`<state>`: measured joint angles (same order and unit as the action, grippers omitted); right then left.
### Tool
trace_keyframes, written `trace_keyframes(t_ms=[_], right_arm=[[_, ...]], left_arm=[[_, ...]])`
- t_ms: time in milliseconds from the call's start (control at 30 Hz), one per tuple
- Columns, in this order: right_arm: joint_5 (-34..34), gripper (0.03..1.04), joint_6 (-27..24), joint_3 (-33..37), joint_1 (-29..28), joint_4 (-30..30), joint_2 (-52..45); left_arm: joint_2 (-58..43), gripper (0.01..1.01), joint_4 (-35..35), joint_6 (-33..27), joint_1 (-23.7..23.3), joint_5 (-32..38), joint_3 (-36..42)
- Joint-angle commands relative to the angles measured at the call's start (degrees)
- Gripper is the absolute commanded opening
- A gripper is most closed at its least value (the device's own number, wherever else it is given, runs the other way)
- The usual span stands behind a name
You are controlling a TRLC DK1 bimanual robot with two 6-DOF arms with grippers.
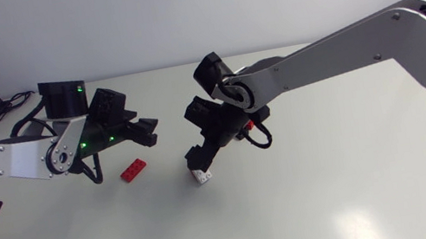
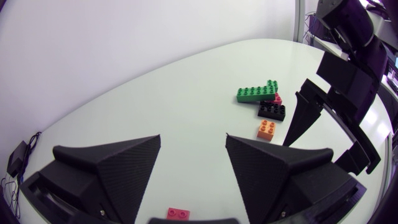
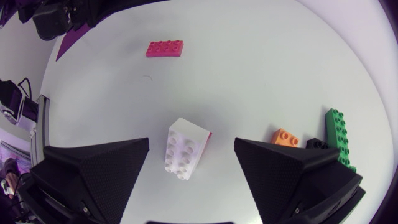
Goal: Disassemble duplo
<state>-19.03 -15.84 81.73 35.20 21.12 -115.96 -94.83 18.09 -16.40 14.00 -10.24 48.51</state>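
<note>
On the table (image 1: 339, 185) in the head view, the white brick (image 1: 201, 177) is seen right under the right gripper (image 1: 199, 162), and the red brick (image 1: 134, 169) lies loose off to the side, below the left gripper (image 1: 147, 131). Both grippers are parked pretty near each other, so a bump between them could be caused by any careless swing. Whether the right one is touching the white brick can't be told from up here.

In the left wrist view, the left gripper (image 2: 193, 168) is shown with its jaws wide apart and nothing held. The red brick (image 2: 178, 213) is spotted just under it. Further ahead a green brick (image 2: 258, 92), a black brick (image 2: 272, 111) and an orange brick (image 2: 267, 129) are bunched together beside the right gripper (image 2: 323, 118). They could easily get knocked around if that arm is dragged sideways.

In the right wrist view, the right gripper (image 3: 193, 168) is spread wide, and the white brick (image 3: 186, 148) sits between the jaws without being touched by either. It's turned at an angle to them, with a sliver of red along one edge, so probably something is stuck to it. If the jaws are shut as is, the brick could be twisted or squirted out rather than pinched squarely.
</note>
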Motion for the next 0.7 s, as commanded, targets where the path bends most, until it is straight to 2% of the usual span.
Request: trace_keyframes(t_ms=[0, 400, 600, 667], right_arm=[[0.31, 0.98, 1.33, 0.18, 0.66, 1.11, -0.58], [0.13, 0.98, 0.28, 1.32, 1.36, 0.94, -3.66], [0.13, 0.94, 0.28, 2.2, 1.27, 0.85, -4.71], [0.13, 0.88, 0.37, 2.29, 1.19, 0.85, -4.8]], left_arm=[[1.05, 0.743, 0.9, 1.37, 0.5, 0.13, -0.96], [1.22, 0.743, 0.9, 1.02, 1.03, 0.13, -1.14], [1.22, 0.743, 0.9, 0.76, 1.29, 0.13, -1.23], [1.22, 0.743, 0.9, 0.76, 1.29, 0.13, -1.23]])
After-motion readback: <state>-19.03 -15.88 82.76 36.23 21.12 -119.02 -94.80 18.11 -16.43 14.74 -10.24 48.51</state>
